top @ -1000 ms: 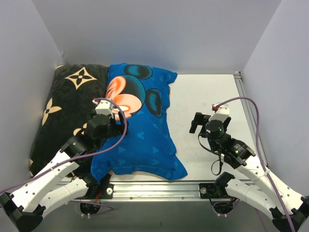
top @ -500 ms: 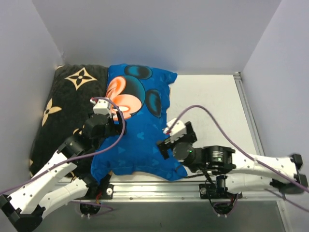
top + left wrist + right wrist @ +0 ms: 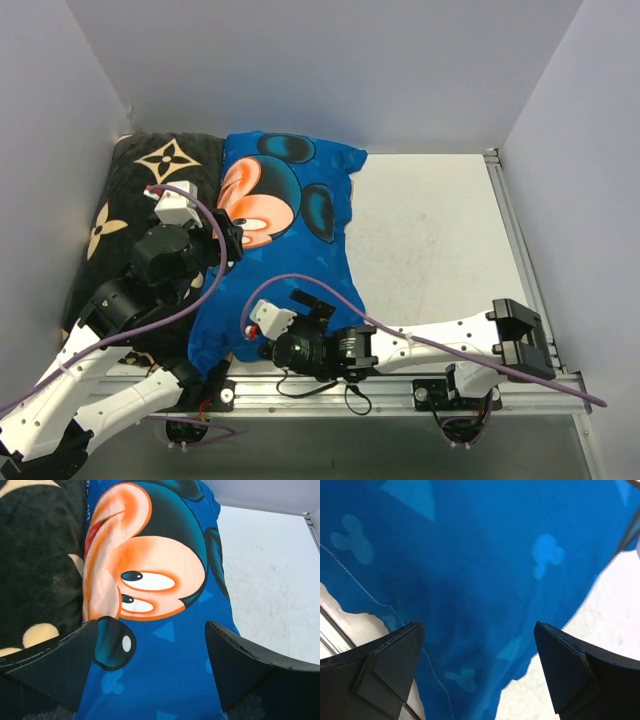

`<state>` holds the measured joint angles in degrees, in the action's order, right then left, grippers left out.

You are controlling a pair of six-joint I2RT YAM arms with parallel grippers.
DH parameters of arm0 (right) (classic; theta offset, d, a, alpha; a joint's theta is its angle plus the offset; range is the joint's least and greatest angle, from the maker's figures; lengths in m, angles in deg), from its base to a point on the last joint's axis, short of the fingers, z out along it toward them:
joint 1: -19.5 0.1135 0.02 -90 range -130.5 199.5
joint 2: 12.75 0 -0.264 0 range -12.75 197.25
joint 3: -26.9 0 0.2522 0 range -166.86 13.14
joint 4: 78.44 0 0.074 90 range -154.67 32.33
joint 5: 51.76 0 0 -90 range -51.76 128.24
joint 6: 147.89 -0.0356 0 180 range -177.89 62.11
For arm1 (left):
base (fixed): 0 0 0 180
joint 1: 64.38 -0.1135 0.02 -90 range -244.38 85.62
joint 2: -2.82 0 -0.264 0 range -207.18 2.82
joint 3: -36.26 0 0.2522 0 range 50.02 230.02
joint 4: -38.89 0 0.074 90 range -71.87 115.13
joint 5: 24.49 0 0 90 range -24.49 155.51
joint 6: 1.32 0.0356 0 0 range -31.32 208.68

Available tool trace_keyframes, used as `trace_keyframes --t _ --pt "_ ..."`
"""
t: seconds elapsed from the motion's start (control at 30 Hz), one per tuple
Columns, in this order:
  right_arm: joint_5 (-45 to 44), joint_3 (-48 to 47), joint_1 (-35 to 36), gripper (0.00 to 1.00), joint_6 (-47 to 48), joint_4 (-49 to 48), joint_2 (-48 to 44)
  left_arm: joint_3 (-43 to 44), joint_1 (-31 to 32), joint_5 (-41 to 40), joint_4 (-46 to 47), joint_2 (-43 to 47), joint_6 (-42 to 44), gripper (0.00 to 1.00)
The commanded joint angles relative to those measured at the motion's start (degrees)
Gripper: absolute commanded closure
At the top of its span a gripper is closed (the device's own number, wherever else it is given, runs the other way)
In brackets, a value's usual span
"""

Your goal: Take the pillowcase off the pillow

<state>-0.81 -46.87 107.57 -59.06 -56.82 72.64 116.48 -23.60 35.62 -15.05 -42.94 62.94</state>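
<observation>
The bright blue pillowcase (image 3: 300, 250) with the cartoon mouse print lies face up left of the table's middle, plump and filled. The white pillow is hidden inside it. My left gripper (image 3: 228, 243) is open above the case's left side, with the mouse's face between its fingers in the left wrist view (image 3: 150, 665). My right gripper (image 3: 298, 318) is open and low over the near end of the case. In the right wrist view (image 3: 480, 670) blue fabric (image 3: 470, 565) fills the gap between the fingers, down to the case's near edge.
A black cushion with tan flower marks (image 3: 120, 230) lies against the pillowcase's left side and shows in the left wrist view (image 3: 35, 570). The aluminium rail (image 3: 330, 385) runs along the near edge. White walls enclose the table (image 3: 430, 240) on three sides.
My right arm swung from the right side of the table leftward and down to the near end of the pillowcase. My left gripper drew back to the left and rose a little.
</observation>
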Motion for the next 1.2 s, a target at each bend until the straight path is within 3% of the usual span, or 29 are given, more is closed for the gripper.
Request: trace_keyframes --t 0.0,0.27,0.33,0.4,0.47,0.5,0.67,0.87,1.17 --pt "2.1 -0.8 -0.7 0.00 1.6 -4.0 3.4 2.6 -0.3 -1.4 -2.0 0.0 2.0 0.02" --pt "2.8 0.6 -5.4 0.00 -4.1 -9.1 9.9 2.4 -0.5 -1.0 -2.0 -1.4 2.4 0.03" --pt "1.0 0.5 -7.6 0.07 -5.5 -8.8 9.8 1.8 -0.7 -1.0 -1.8 -1.5 2.4 0.03" --pt "1.6 1.4 -10.7 0.58 -8.7 -8.1 6.8 1.5 -1.0 -1.0 -1.6 -1.6 2.4 0.03" --pt "2.0 2.9 -12.7 0.97 -11.2 -8.1 3.8 0.6 -1.2 -0.8 -1.1 -1.9 2.5 0.02" --pt "2.0 5.1 -13.6 1.00 -12.1 -8.1 -0.1 0.3 -1.4 -0.3 -0.7 -2.0 2.5 0.03" --pt "4.5 11.6 -20.6 1.00 -21.0 -2.4 -13.5 -3.6 -3.2 2.5 2.1 -3.5 1.0 0.03" --pt "11.2 17.2 -29.6 1.00 -28.1 2.1 -31.3 -12.0 -7.7 11.1 12.5 -6.4 -4.3 0.03" --pt "15.6 11.8 -35.8 1.00 -29.2 12.4 -42.1 -27.0 -12.5 21.7 41.6 -10.8 -14.0 0.03"
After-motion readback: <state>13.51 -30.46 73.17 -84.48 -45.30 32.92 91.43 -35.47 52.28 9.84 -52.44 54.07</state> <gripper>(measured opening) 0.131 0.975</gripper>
